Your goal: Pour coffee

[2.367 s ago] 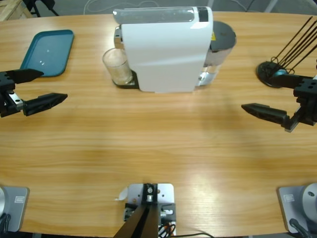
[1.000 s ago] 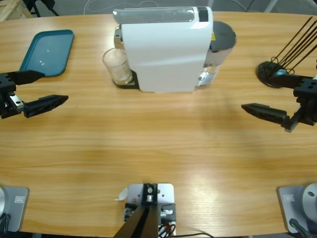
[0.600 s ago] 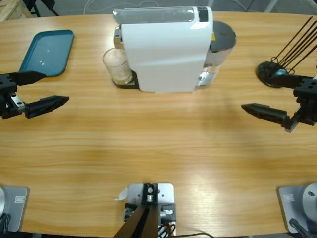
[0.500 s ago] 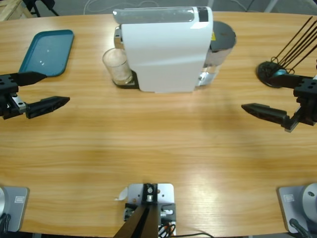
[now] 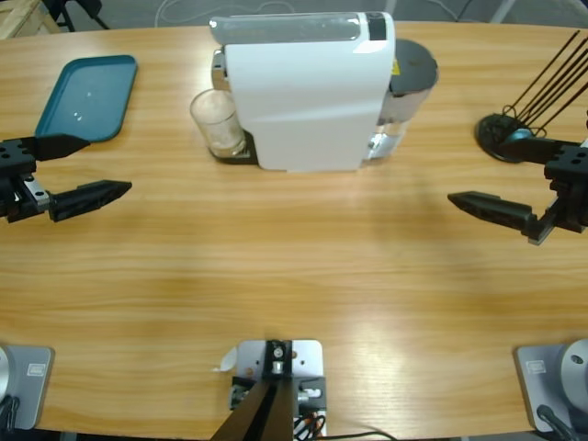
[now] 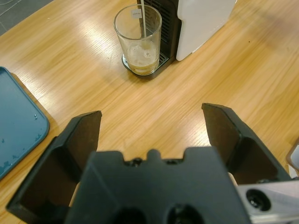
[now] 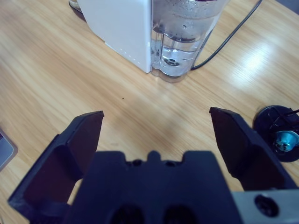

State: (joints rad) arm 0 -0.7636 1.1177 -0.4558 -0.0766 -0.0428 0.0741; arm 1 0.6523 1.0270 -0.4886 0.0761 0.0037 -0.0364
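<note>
Wooden bench lies bare across its middle, giving both arms free run. My left pincer hovers wide open, empty, facing the glass under the white machine; the coffee sits shallow inside. My right pincer gapes empty near the black stand.

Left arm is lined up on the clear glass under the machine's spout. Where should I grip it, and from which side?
Grip the clear glass tumbler mid-wall, jaws straddling it, coming from the open left gripper side. The white coffee machine blocks its far side, and the spout sits above the rim, so probably slide it out sideways, level.
</note>
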